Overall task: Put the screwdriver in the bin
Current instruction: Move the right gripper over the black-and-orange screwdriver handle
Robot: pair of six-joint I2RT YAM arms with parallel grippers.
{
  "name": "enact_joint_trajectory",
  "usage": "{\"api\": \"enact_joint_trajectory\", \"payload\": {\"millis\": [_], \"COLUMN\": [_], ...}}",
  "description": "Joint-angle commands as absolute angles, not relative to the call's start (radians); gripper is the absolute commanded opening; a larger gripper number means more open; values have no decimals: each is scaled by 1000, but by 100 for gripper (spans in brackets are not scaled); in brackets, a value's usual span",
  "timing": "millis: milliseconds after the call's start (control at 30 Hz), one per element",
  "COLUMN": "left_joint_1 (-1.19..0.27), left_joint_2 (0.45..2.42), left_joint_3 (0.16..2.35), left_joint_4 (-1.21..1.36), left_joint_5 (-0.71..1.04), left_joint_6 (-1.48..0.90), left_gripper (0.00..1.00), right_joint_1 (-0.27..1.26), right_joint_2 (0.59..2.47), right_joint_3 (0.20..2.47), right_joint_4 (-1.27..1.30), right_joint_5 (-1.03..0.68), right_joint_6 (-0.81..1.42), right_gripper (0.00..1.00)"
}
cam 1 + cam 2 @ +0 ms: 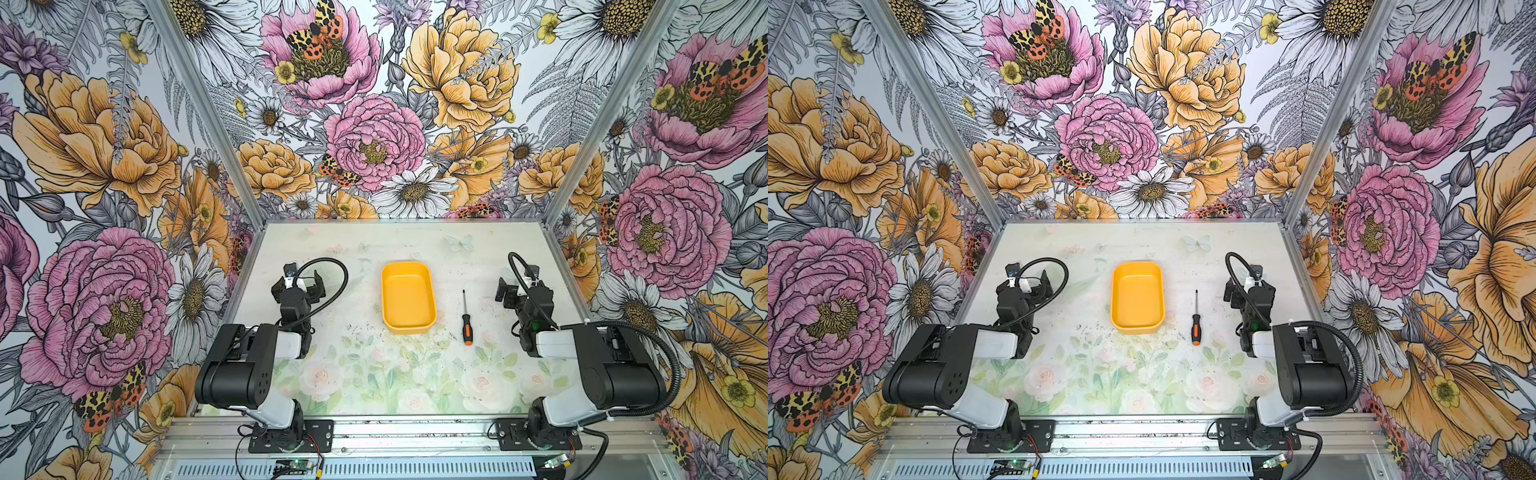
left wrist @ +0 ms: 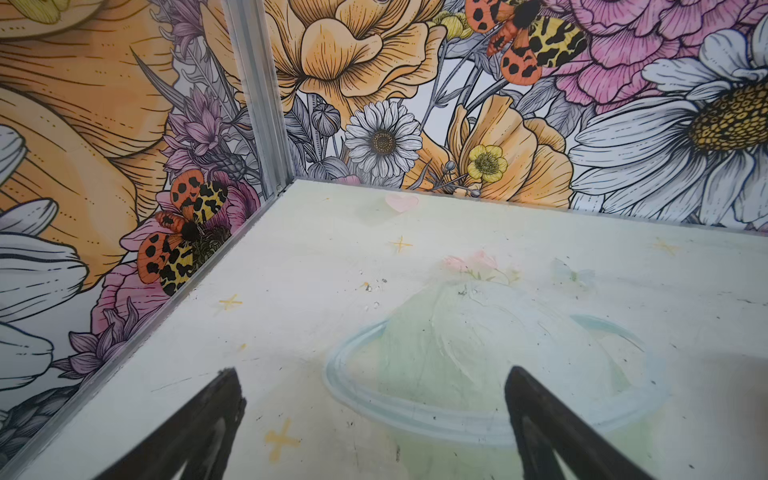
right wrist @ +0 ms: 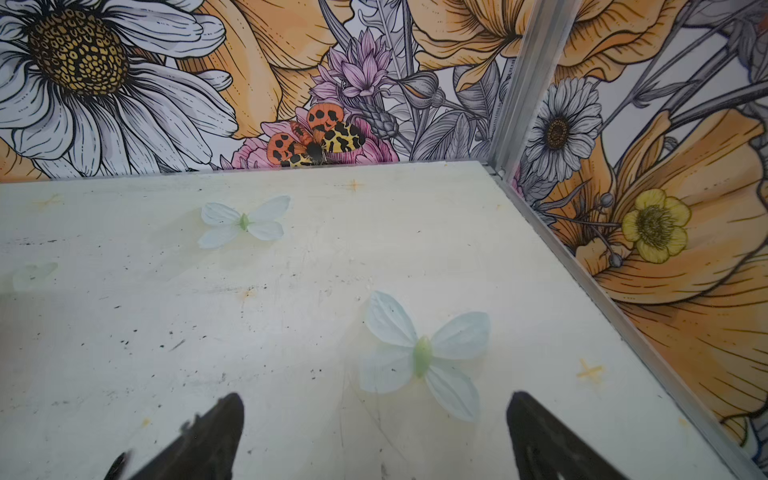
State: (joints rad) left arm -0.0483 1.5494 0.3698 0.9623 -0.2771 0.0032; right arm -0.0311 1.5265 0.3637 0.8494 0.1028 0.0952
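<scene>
The yellow-orange bin (image 1: 408, 297) (image 1: 1137, 297) lies empty near the middle of the table in both top views. Just to its right lies the screwdriver (image 1: 466, 320) (image 1: 1195, 320), thin dark shaft pointing away, black-and-orange handle toward the front. My left gripper (image 1: 298, 286) (image 1: 1026, 286) (image 2: 372, 388) stands open at the left, well apart from the bin. My right gripper (image 1: 518, 293) (image 1: 1246, 293) (image 3: 374, 413) stands open to the right of the screwdriver, with nothing between its fingers. Neither wrist view shows the bin; the right one shows just the tip of the screwdriver at its bottom left edge.
Floral walls with aluminium corner posts (image 1: 561, 216) (image 2: 266, 124) (image 3: 519, 104) enclose the table on the left, back and right. The table (image 1: 399, 374) bears printed flowers, butterflies and dark specks. Both arm bases sit on the front rail (image 1: 415, 436).
</scene>
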Motion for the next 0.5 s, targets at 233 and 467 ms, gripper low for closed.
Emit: {"api": "enact_joint_trajectory", "payload": {"millis": [233,467], "left_joint_1": [-28,-157], "left_joint_2": [1547,1275], "left_joint_3": [365,513], "left_joint_4": [965,496], "left_joint_5": [-262,-275], "left_joint_6": [0,114], "left_gripper": [99,99], "right_joint_1": [-22,-13], "right_joint_2": [1532,1347], "right_joint_3": [394,518], "right_joint_4": [856,475], "right_joint_5": [109,175], "right_joint_6": [87,124], "right_gripper": [100,100]}}
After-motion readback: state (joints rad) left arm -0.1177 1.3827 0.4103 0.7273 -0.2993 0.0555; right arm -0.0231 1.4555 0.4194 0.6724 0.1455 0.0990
